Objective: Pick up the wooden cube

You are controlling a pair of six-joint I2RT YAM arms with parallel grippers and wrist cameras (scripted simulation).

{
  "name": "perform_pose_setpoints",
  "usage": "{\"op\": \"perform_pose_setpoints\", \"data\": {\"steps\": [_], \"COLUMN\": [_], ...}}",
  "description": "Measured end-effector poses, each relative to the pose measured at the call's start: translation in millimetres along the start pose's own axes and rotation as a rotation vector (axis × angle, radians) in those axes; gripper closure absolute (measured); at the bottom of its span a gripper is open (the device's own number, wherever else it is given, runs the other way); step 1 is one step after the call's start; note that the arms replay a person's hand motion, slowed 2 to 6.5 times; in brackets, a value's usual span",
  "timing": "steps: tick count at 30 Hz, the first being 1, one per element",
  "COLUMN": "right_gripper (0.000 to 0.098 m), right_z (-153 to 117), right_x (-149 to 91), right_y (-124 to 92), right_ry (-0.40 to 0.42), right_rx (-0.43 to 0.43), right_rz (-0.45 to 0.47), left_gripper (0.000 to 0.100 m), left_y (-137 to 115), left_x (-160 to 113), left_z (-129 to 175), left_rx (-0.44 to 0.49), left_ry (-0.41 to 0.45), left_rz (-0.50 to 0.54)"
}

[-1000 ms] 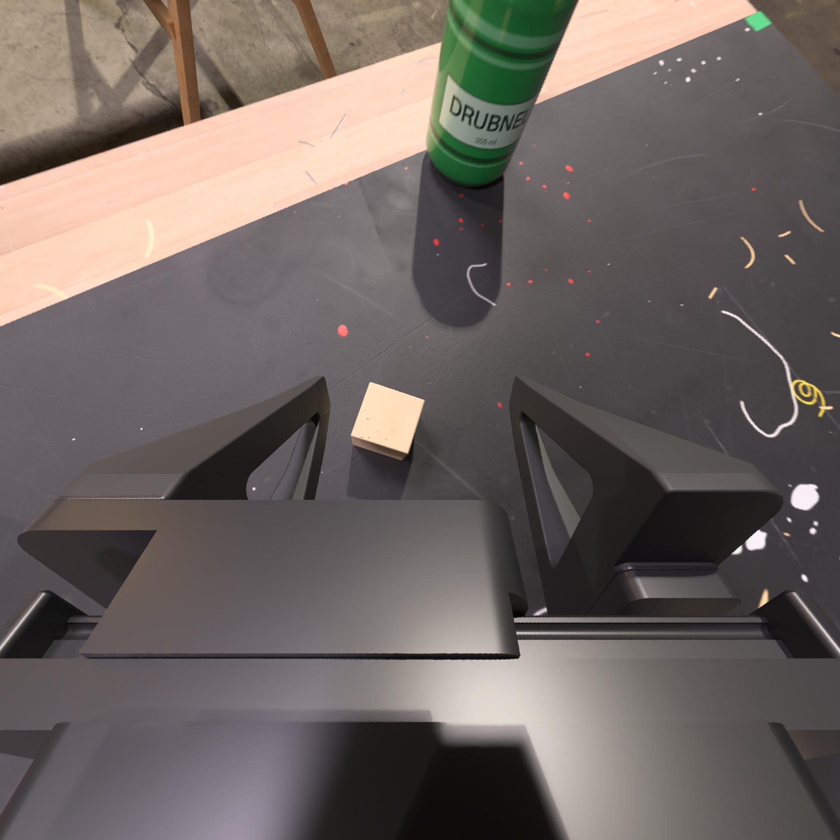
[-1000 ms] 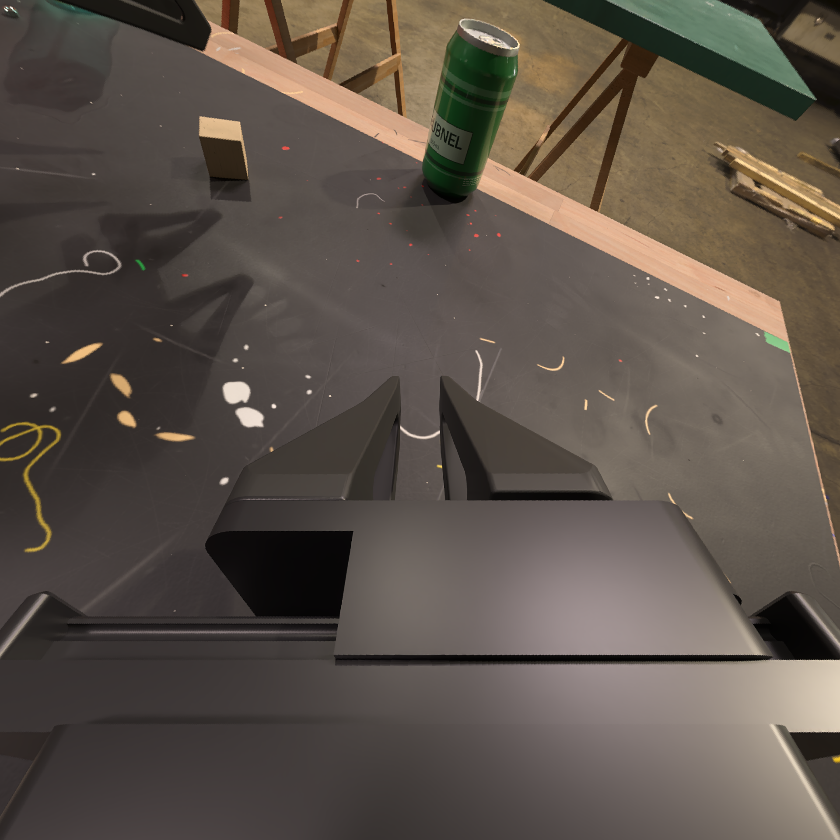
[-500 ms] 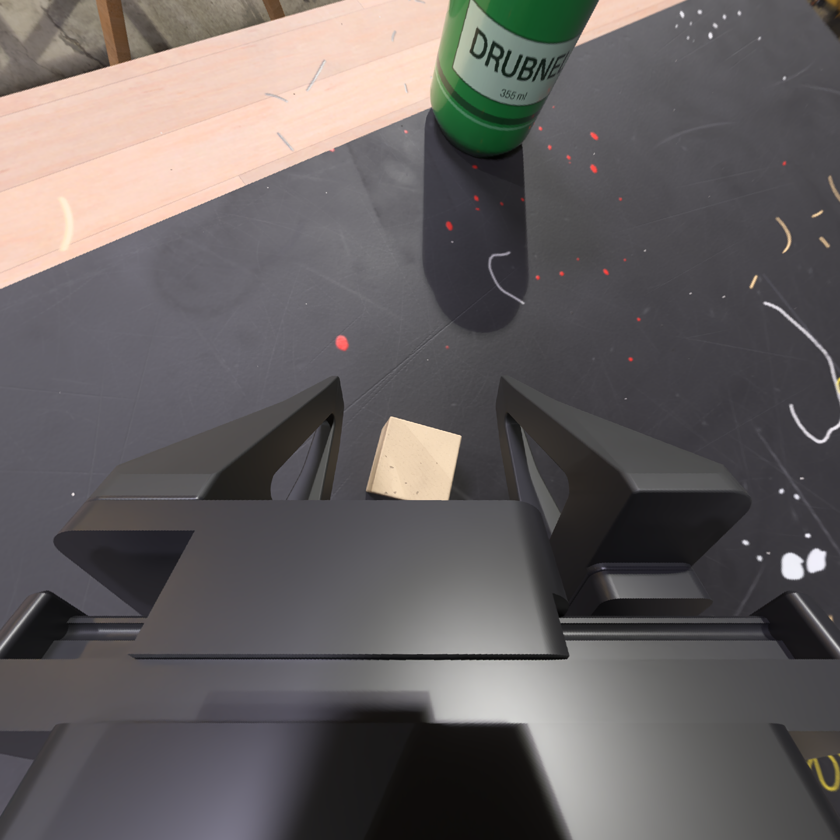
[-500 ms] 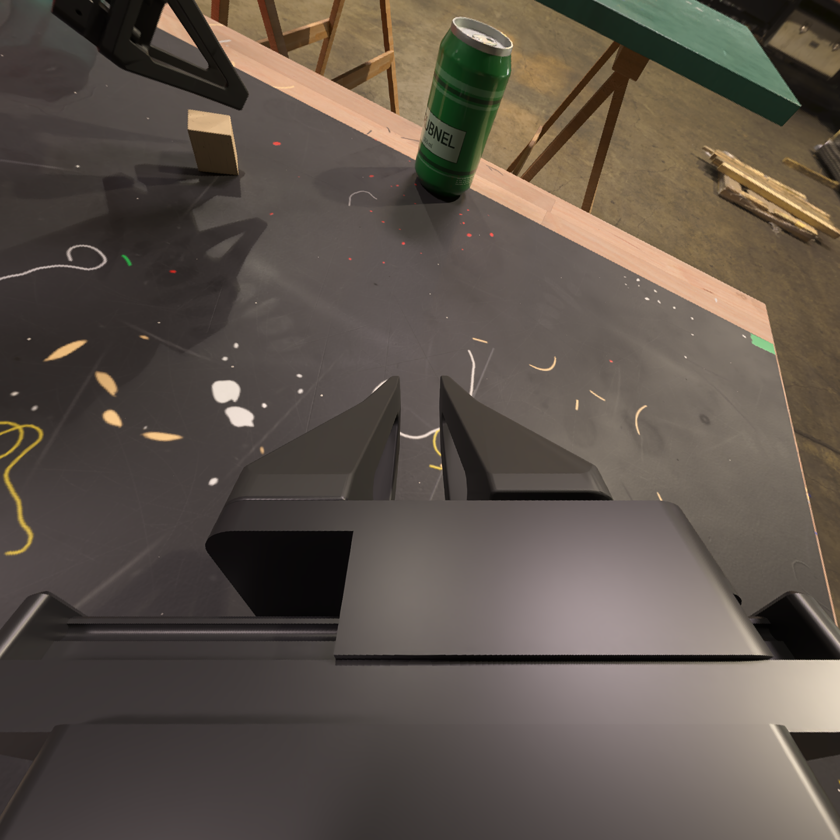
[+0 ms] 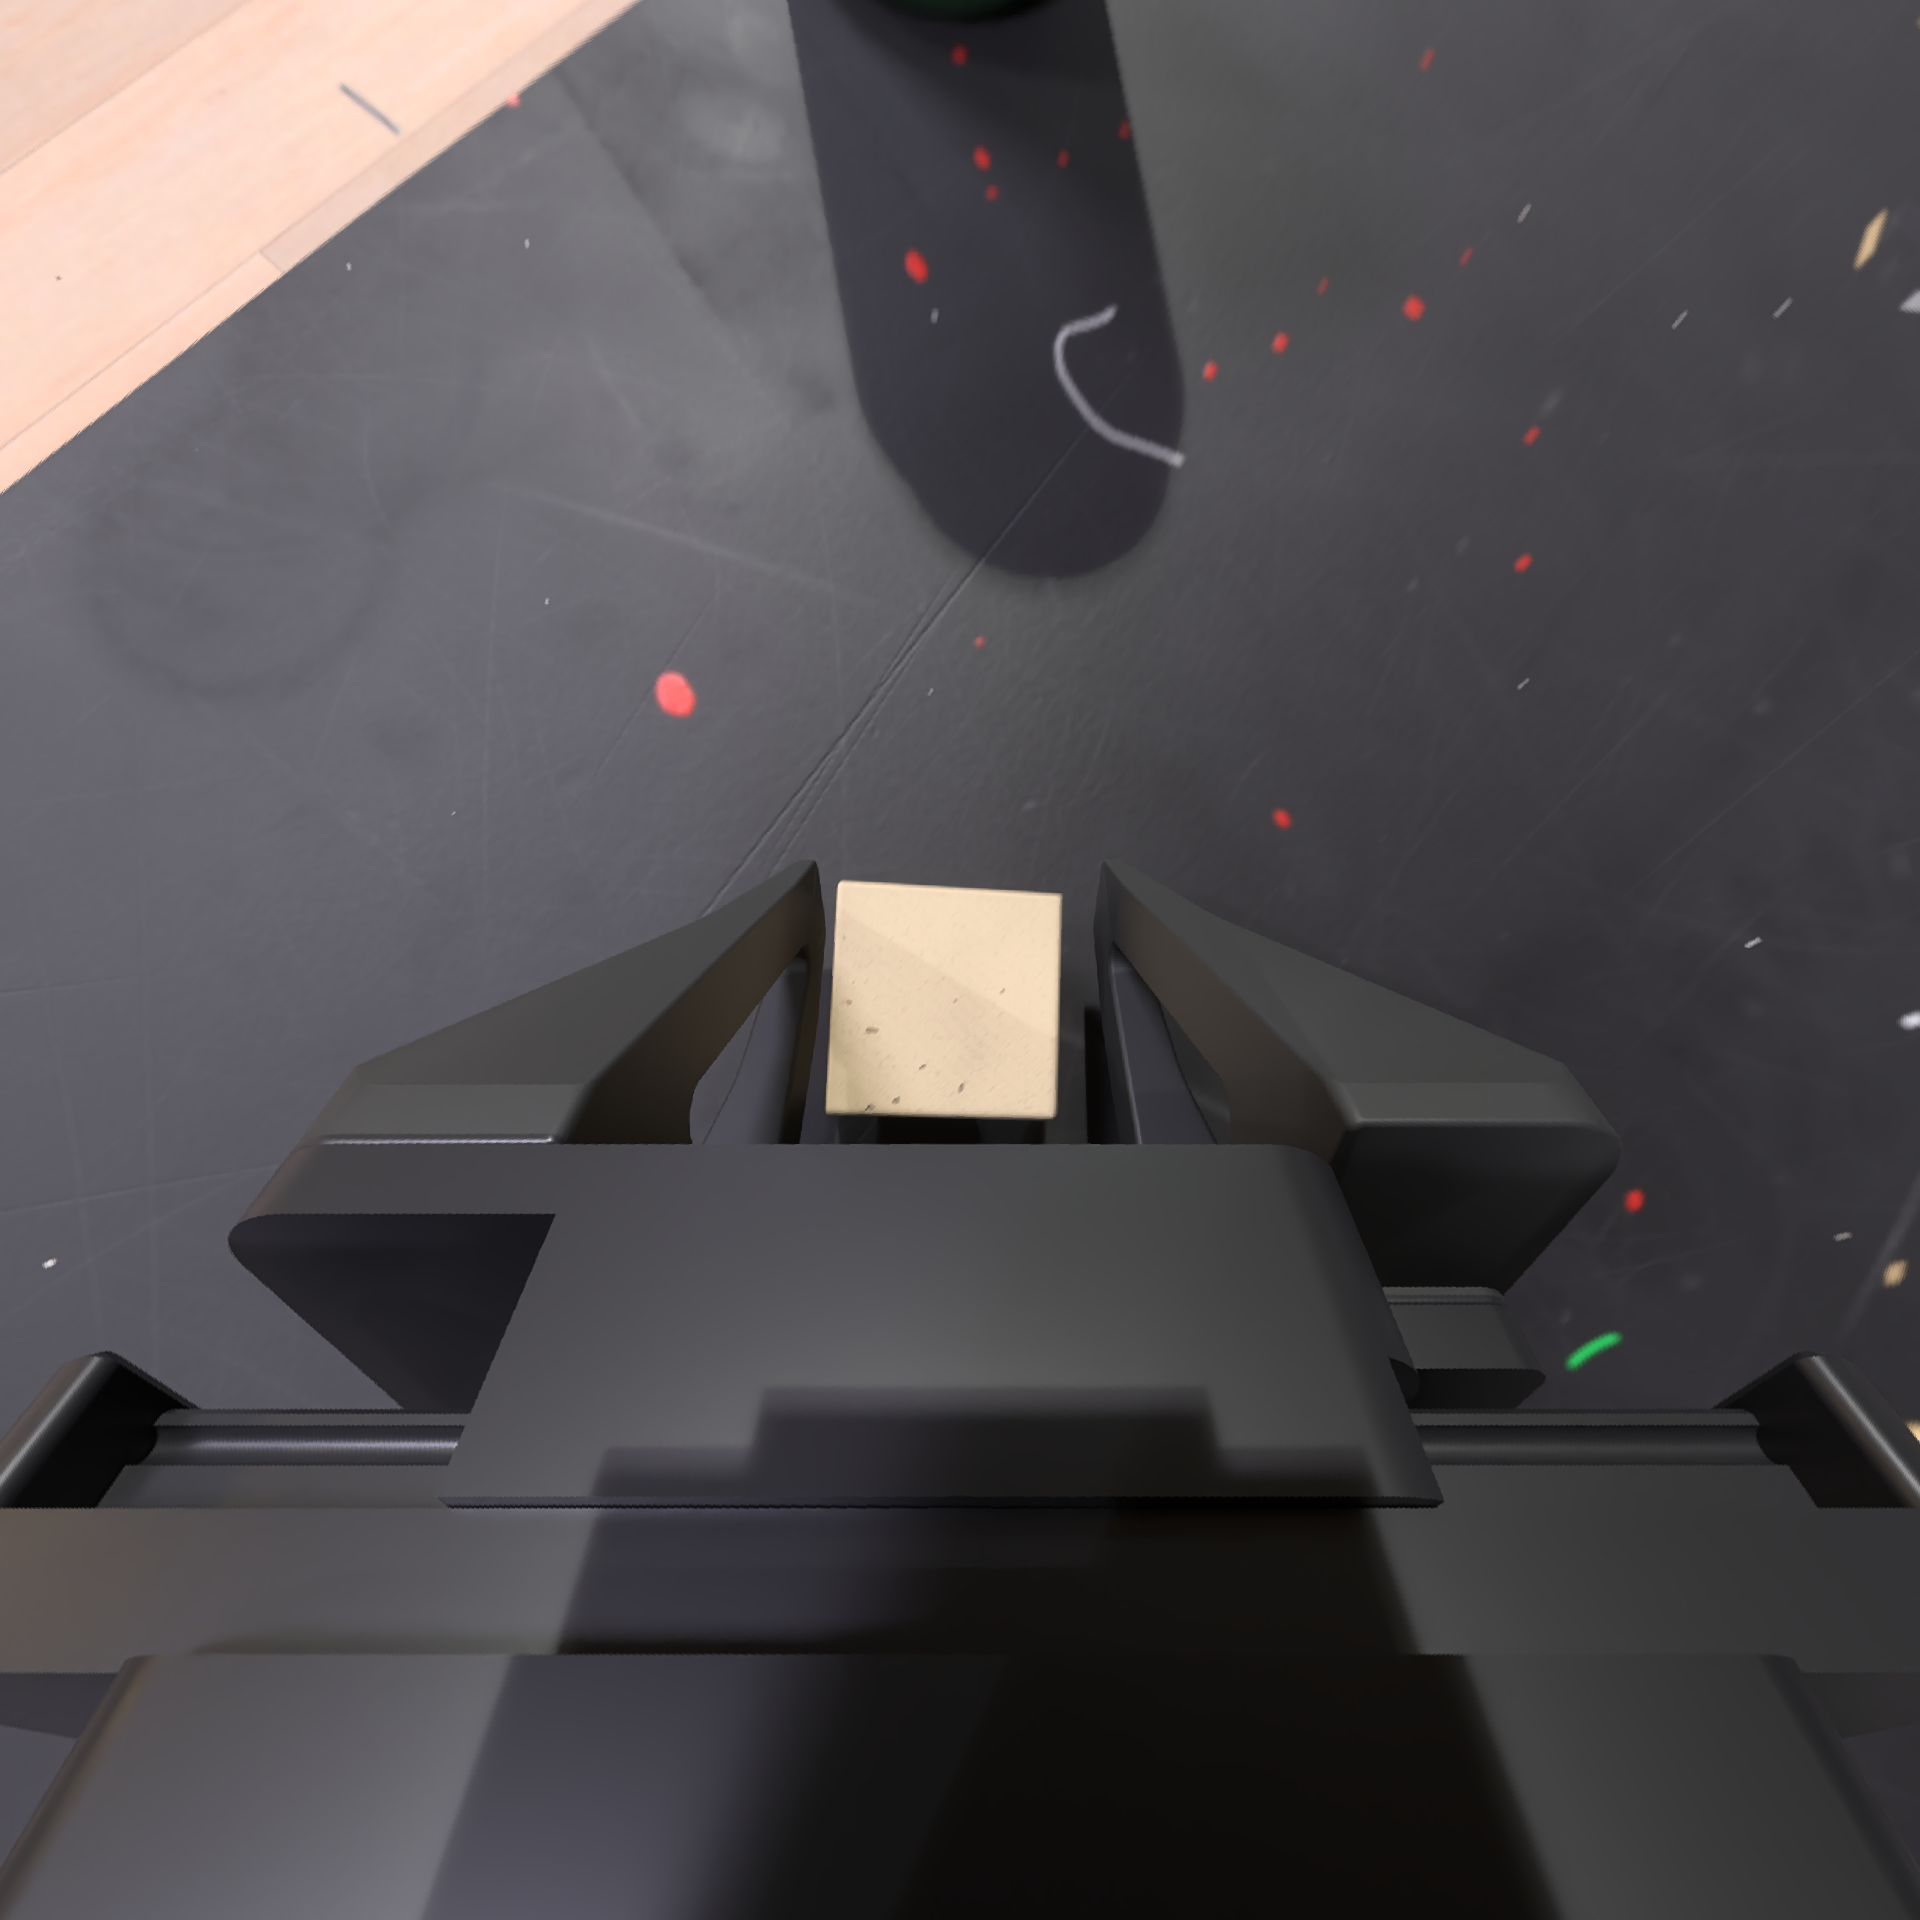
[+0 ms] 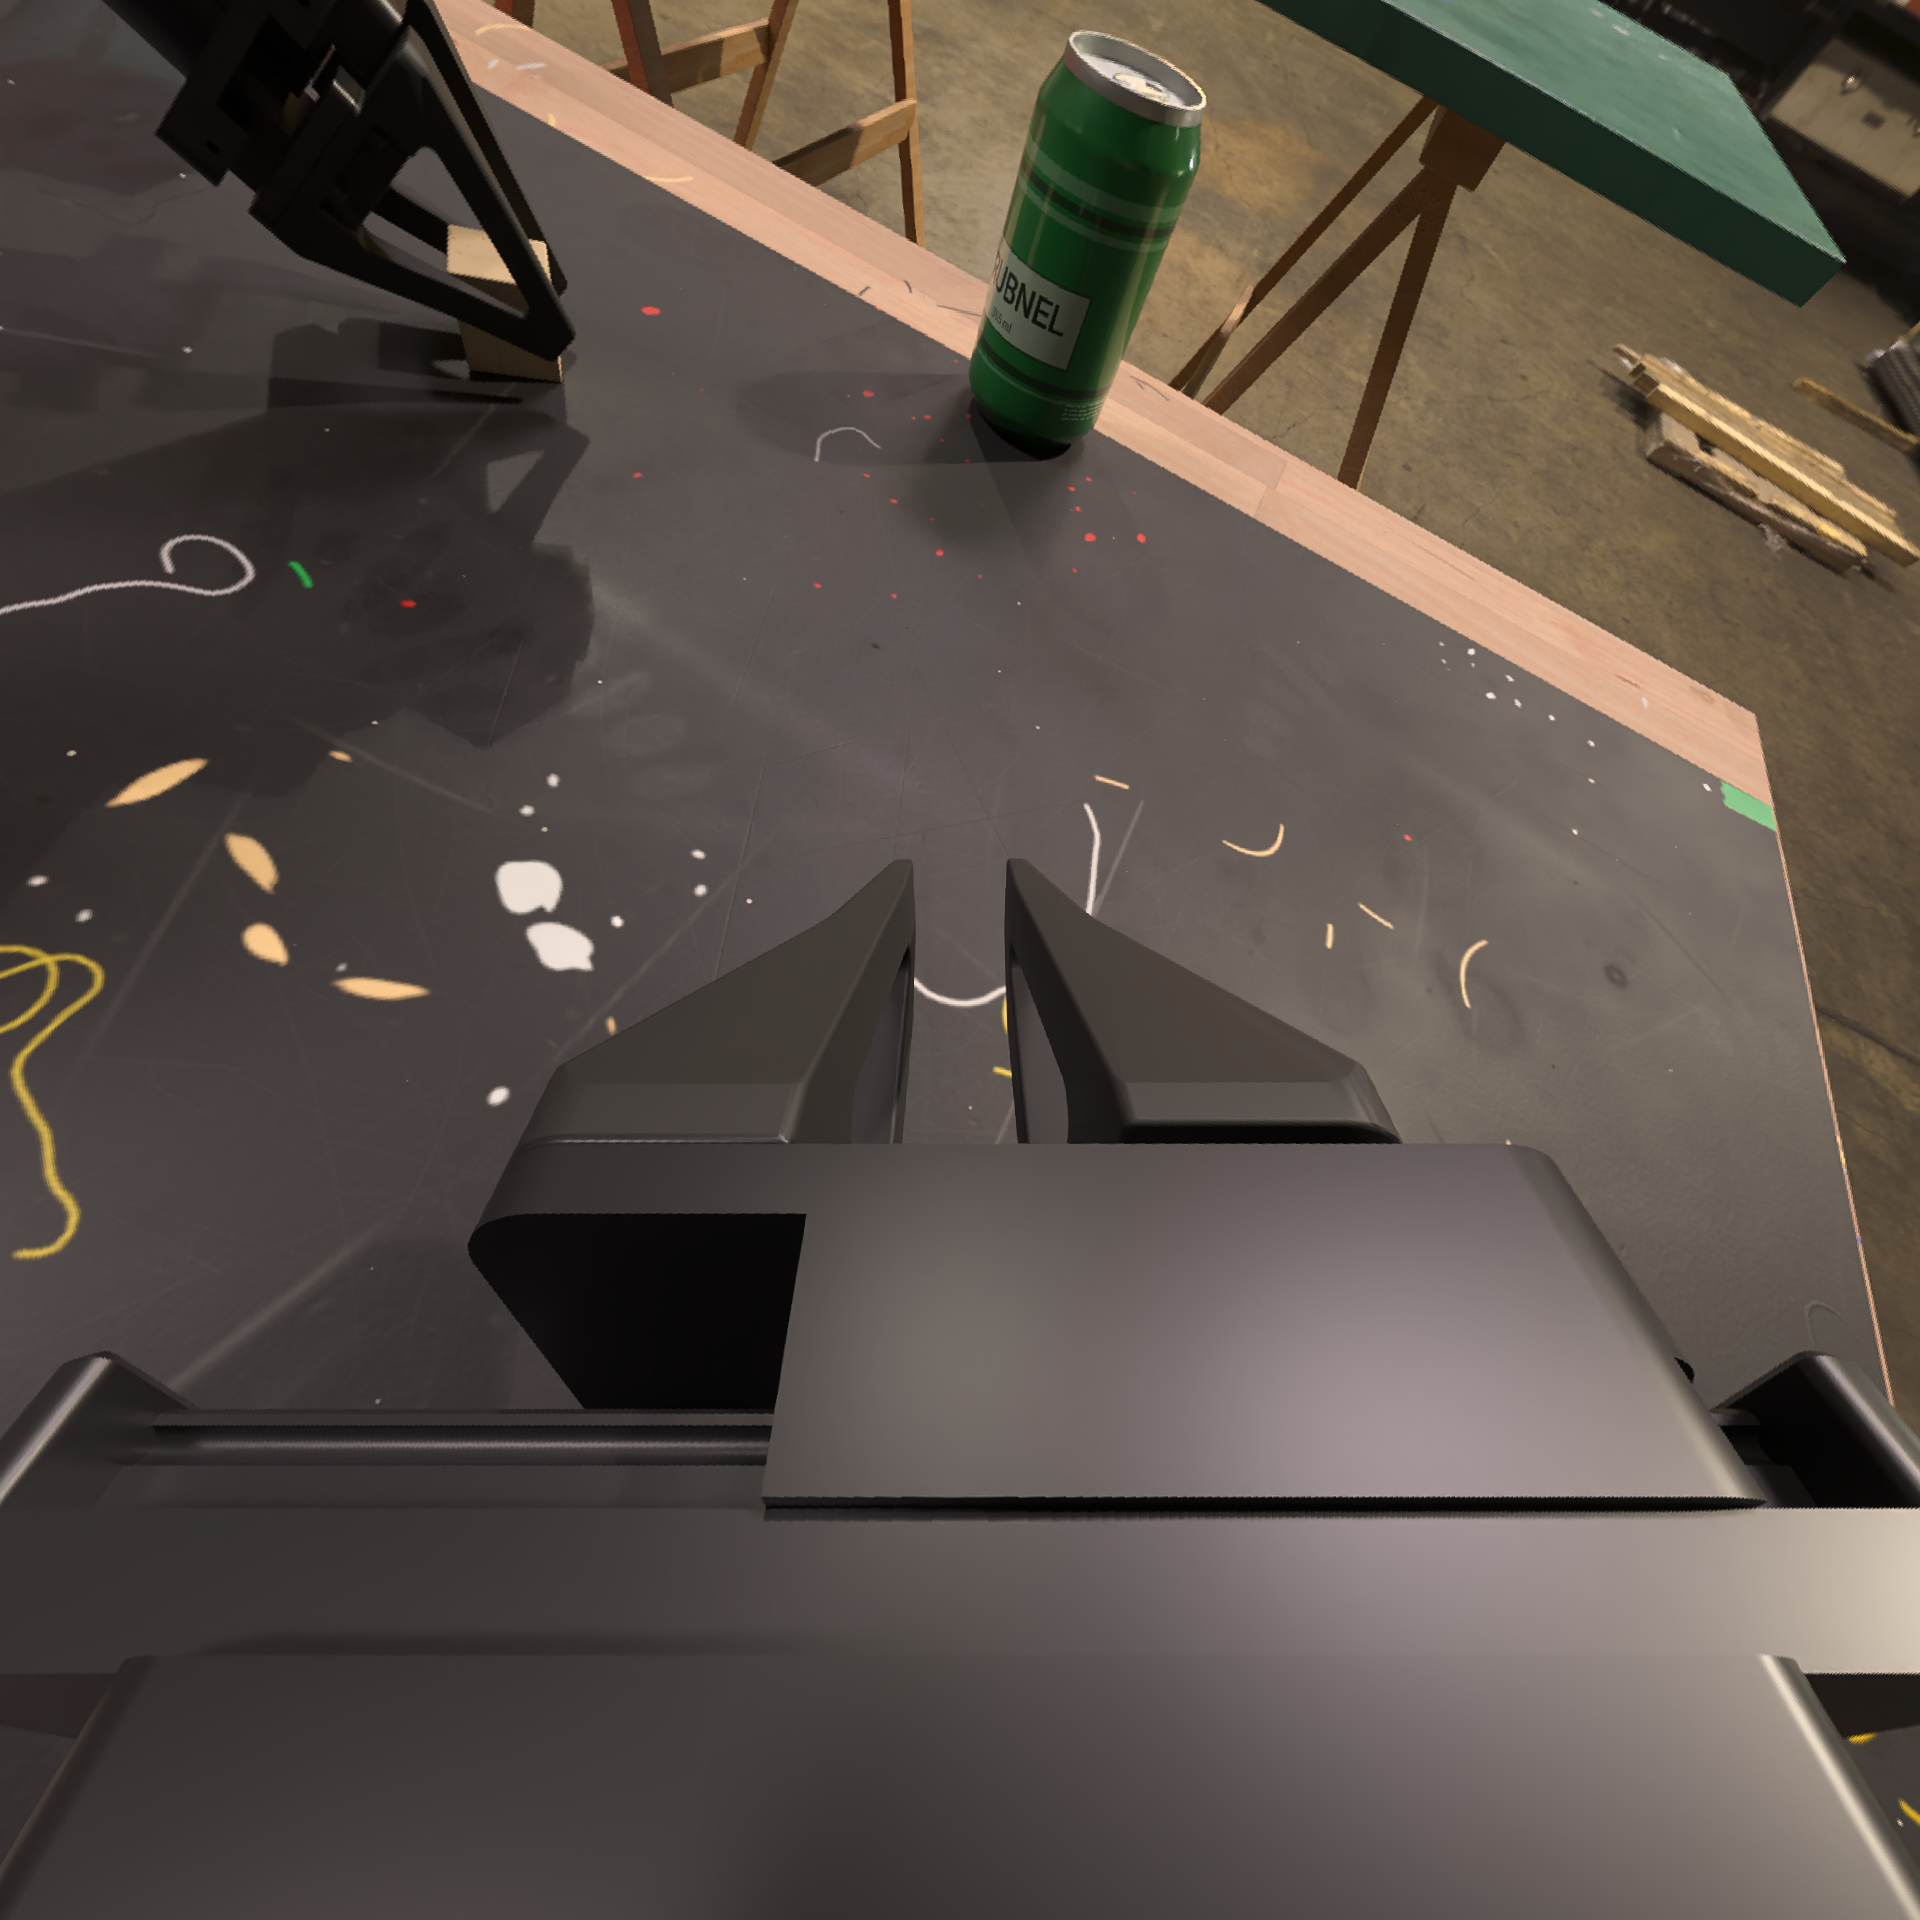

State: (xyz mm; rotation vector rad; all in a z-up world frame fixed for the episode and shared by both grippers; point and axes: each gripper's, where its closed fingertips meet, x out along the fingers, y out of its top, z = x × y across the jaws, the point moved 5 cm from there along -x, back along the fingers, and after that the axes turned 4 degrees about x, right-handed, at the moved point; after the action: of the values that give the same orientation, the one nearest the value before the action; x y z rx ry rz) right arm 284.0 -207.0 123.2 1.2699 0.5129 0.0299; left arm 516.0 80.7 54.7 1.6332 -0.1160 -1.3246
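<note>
Whereas the desk (image 6: 1351,665), a dark paint-flecked mat on a pale wooden top, filled most of the left wrist view a second ago, with the green can (image 6: 1086,249) standing tall at its far edge, that view now sits so low that only the can's long shadow and a sliver of its base remain at the top. The right gripper (image 6: 958,883) has not altered: it hangs over the middle of the mat, well apart from everything, with its jaws almost together, only a thin slit between them and nothing held. The left gripper (image 5: 956,883) has come down and drawn its jaws in from a wide spread, so that they now stand narrowly apart on either side of the wooden cube (image 5: 943,997). One finger seems to touch the cube's side; on the other side a thin dark gap shows, so a firm clamp cannot be confirmed. The right wrist view shows the same thing from afar, the cube (image 6: 509,358) resting on the mat between the left gripper's fingers, near the desk's far edge and to the left of the can. Judged from this, the approach is finished and the squeeze nearly so; a last closing and the lift remain.
</note>
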Motion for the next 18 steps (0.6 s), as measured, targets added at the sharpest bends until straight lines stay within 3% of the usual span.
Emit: {"op": "perform_pose_setpoints", "data": {"steps": [5, 8, 18], "right_gripper": [0.0832, 0.0833, 0.0832], "right_z": [-3, -4, -6], "right_x": [0, 0, 1], "right_y": [1, 2, 2], "right_ry": [0.004, 0.004, 0.0], "right_rx": [-0.008, -0.014, -0.024], "right_rz": [0.002, 0.005, 0.003], "left_gripper": [0.058, 0.066, 0.068], "left_y": [-11, -11, 2], "left_x": [-1, -2, -14], "left_z": [-1, -1, -2], "left_rx": [0.102, 0.137, 0.123], "left_ry": [0.066, 0.089, 0.134], "left_rz": [-0.044, -0.058, 0.039]}}
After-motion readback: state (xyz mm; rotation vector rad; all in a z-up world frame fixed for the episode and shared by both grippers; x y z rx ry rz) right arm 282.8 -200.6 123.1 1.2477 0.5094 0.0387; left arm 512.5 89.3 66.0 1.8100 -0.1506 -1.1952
